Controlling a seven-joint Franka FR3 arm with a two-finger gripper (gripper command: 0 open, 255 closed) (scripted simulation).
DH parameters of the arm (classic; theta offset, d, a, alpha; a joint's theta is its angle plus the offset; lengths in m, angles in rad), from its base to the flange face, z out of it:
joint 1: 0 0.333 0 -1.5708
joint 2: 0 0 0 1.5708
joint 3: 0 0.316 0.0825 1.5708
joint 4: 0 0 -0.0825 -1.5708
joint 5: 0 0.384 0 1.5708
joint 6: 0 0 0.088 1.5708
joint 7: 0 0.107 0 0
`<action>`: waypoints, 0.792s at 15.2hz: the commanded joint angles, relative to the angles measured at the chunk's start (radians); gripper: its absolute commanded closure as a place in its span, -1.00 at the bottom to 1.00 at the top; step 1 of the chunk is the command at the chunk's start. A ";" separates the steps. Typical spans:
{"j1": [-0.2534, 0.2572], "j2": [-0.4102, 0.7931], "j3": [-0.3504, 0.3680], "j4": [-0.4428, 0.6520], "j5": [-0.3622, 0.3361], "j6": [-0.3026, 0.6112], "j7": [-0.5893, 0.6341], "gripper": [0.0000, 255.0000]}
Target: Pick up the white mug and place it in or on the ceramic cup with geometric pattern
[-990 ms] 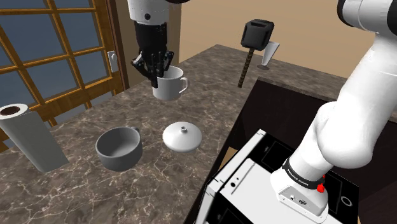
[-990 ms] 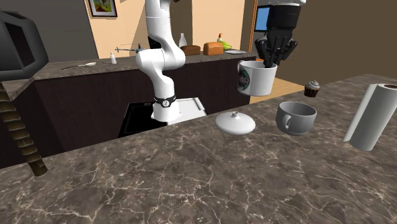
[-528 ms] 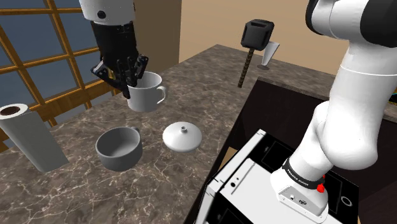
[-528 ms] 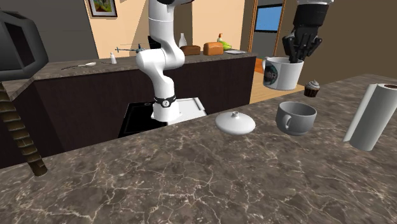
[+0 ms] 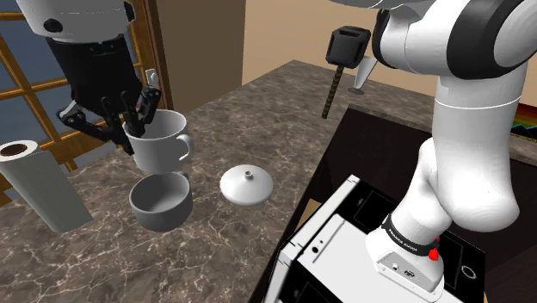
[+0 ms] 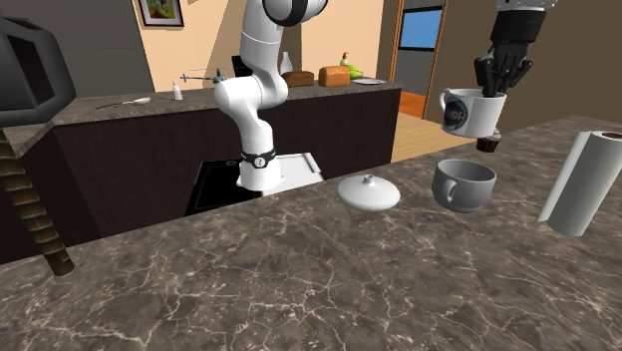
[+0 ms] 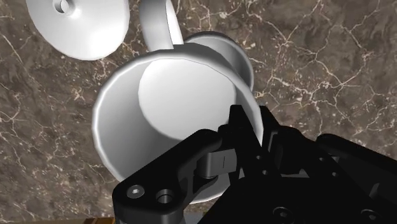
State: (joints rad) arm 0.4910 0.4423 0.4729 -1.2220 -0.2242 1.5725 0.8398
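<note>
Clamping one wall of the white mug (image 7: 159, 121) at its rim, the gripper (image 7: 251, 130) has one black finger inside and one outside, so the mug is firmly held. It is plain white, with a dark round emblem on its side in the second exterior view. It hangs upright in the air, mouth up and long axis vertical, handle turned toward the lid (image 5: 247, 184). Below it, not touching, the grey cup (image 5: 161, 202) stands mid-countertop (image 5: 258, 112). Farther off, a paper roll (image 5: 34, 185) stands by the window-side edge.
</note>
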 commanded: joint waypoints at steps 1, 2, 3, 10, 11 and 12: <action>0.001 0.000 0.000 -0.022 0.000 0.022 0.007 1.00; -0.002 -0.002 0.000 -0.039 0.000 0.037 0.008 1.00; -0.005 -0.005 0.000 -0.056 0.001 0.051 0.009 1.00; -0.019 -0.011 -0.002 -0.162 0.002 0.149 0.015 1.00; -0.021 -0.011 -0.002 -0.175 0.001 0.162 0.016 1.00; -0.022 -0.010 -0.003 -0.188 0.001 0.175 0.017 1.00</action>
State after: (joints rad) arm 0.4718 0.4347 0.4703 -1.3932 -0.2242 1.7335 0.8568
